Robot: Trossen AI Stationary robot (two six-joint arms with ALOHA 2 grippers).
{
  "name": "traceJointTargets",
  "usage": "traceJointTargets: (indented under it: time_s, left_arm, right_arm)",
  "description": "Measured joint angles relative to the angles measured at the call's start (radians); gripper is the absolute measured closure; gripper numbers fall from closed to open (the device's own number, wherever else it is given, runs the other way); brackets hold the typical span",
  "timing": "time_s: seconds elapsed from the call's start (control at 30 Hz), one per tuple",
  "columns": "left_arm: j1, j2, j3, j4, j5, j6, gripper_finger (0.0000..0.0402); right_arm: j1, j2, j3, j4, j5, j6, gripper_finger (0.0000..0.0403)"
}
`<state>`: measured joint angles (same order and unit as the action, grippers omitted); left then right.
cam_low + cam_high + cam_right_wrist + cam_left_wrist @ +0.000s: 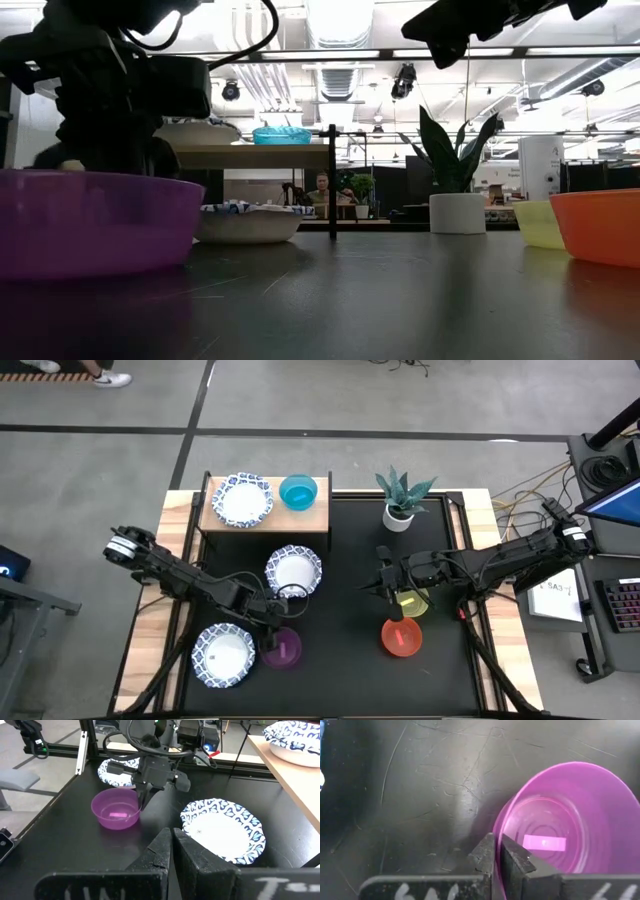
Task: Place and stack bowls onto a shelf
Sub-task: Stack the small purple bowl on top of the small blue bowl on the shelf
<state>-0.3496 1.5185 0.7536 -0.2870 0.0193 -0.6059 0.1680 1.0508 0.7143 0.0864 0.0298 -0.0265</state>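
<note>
The purple bowl [283, 650] sits on the black table [350, 670] near its front edge, just beside a patterned bowl [223, 655] that lies towards the front left corner. The left gripper [275, 622] is down at the purple bowl's rim, fingers pinched together on the wall of the bowl; from the left wrist view the two dark fingers [490, 855] close on the pink-purple rim [502, 827], one inside and one outside. From the right wrist view the same gripper [145, 795] stands over the bowl [116, 809] with its tips at the rim.

Another patterned bowl [294, 570] rests on the table just in front of the shelf [320, 520], close to the left arm. The shelf stands at the back left of the table and carries a third patterned bowl [241, 500] with a blue bowl [298, 492] right beside it.

The right gripper [385, 585] hovers over the middle-right of the table with its fingers clenched together and nothing between them. Next to it lies the yellow bowl [412, 601], and just in front of that the red bowl [402, 638]. A white pot with a green plant [400, 500] stands at the back of the table, well apart from the shelf.

From table height the purple bowl [95, 220] looms large at the near left, the red bowl [605, 225] and yellow bowl [537, 222] at the right, and a person [322, 190] sits far off in the room behind.
</note>
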Motion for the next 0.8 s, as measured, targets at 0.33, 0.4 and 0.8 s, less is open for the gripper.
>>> traceJointTargets:
  time_s: [0.33,0.4,0.8]
  left_arm:
    - [0.011,-0.045,0.052,-0.065,0.008,0.060,0.0401]
    - [0.029,-0.076,0.092,-0.158,0.008,0.101,0.0401]
    - [0.316,-0.262,0.432,-0.345,-0.024,0.550,0.0402]
  right_arm:
    - [0.000,0.000,0.000,0.000,0.000,0.000,0.0394]
    - [0.000,0.000,0.000,0.000,0.000,0.000,0.0394]
    - [-0.001,0.000,0.000,0.000,0.031,0.000,0.0394]
